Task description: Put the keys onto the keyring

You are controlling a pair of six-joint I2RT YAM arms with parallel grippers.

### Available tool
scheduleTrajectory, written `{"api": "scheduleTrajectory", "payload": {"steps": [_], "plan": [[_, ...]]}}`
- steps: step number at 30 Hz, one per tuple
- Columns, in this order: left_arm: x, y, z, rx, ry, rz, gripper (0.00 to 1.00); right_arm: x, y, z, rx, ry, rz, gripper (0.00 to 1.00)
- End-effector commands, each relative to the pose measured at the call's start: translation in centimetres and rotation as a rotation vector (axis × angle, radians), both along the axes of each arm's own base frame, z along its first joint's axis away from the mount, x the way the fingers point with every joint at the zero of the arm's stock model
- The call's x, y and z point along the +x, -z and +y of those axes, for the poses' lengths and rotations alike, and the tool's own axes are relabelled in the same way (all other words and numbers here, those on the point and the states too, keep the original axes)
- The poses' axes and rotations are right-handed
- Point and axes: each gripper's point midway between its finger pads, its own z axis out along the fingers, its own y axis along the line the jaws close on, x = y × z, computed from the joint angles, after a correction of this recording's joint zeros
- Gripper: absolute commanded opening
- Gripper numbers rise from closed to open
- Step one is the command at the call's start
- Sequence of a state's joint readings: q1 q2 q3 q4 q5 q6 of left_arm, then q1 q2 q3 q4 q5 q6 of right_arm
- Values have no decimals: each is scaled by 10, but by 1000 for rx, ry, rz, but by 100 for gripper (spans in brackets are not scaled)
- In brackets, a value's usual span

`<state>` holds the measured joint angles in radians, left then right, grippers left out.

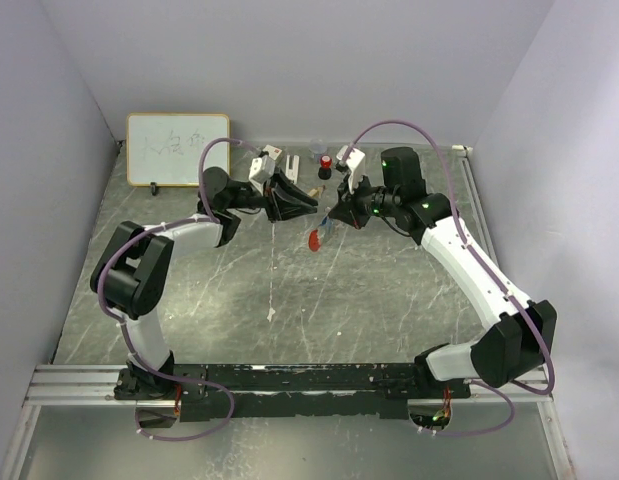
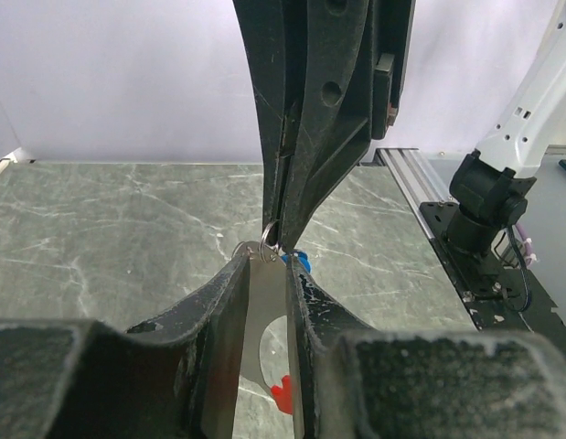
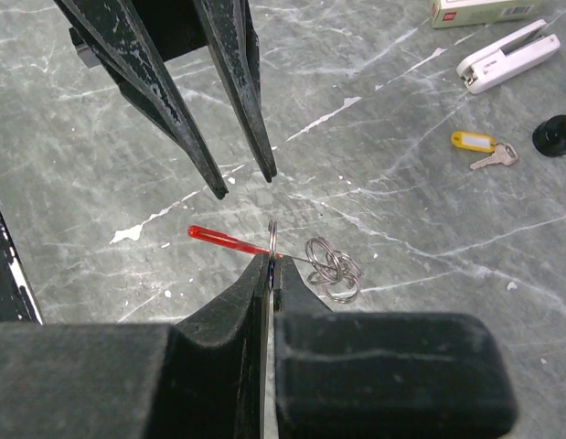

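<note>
The right gripper (image 3: 271, 261) has its jaws pressed together on the thin silvery ring of the keyring (image 3: 272, 234), held in the air above the grey marbled tabletop (image 1: 209, 300). This spot is nearer the arm bases than the small red-and-black cylinder (image 1: 325, 163). The ring stands on edge between the fingertips. The flat red tag (image 3: 224, 238) sticks out from it on the side away from the cylinder. In the top view the tag hangs below the two grippers.

A bunch of loose silver rings (image 3: 335, 268) sits on the cylinder side of the held ring. It appears joined to that ring by a thin link, but I cannot tell whether it hangs free or touches the tabletop. In the left wrist view a patch of the tag's blue part shows just beside the ring.

The left gripper (image 3: 244, 181) faces the right one tip to tip. Its jaws are spread a little with nothing between them, and their tips are close to the ring.

A yellow-tagged key (image 3: 473, 142) lies flat on the tabletop near the cylinder. A white stapler (image 3: 507, 57) lies beyond that key, and a white box (image 3: 484, 11) lies at the frame edge past the stapler. A whiteboard (image 1: 177, 150) leans against the back wall, well off to the cylinder's left.
</note>
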<state>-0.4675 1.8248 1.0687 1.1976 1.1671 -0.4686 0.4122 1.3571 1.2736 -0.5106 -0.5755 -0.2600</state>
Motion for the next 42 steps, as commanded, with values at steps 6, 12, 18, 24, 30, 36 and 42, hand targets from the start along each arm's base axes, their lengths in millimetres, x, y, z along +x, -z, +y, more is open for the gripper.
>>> {"api": "scheduleTrajectory", "payload": {"steps": [6, 12, 18, 24, 30, 36, 42], "plan": [[-7, -5, -14, 20, 20, -39, 33, 4, -8, 2, 4, -14, -20, 0], [-4, -3, -20, 42, 7, -72, 33, 4, -6, 4, 5, -23, -15, 0], [0, -1, -24, 49, -1, -67, 34, 2, -6, 5, 7, -33, -14, 0], [0, 0, -26, 57, 7, -65, 28, 3, -6, 6, 7, -36, -13, 0], [0, 1, -30, 68, 11, -74, 21, 3, -5, 6, 8, -37, -11, 0], [-1, 7, -33, 80, 19, -67, 19, 3, -6, 6, 7, -37, -15, 0], [-3, 10, -34, 91, 33, -68, 7, 4, -5, 6, 7, -36, -16, 0]]}}
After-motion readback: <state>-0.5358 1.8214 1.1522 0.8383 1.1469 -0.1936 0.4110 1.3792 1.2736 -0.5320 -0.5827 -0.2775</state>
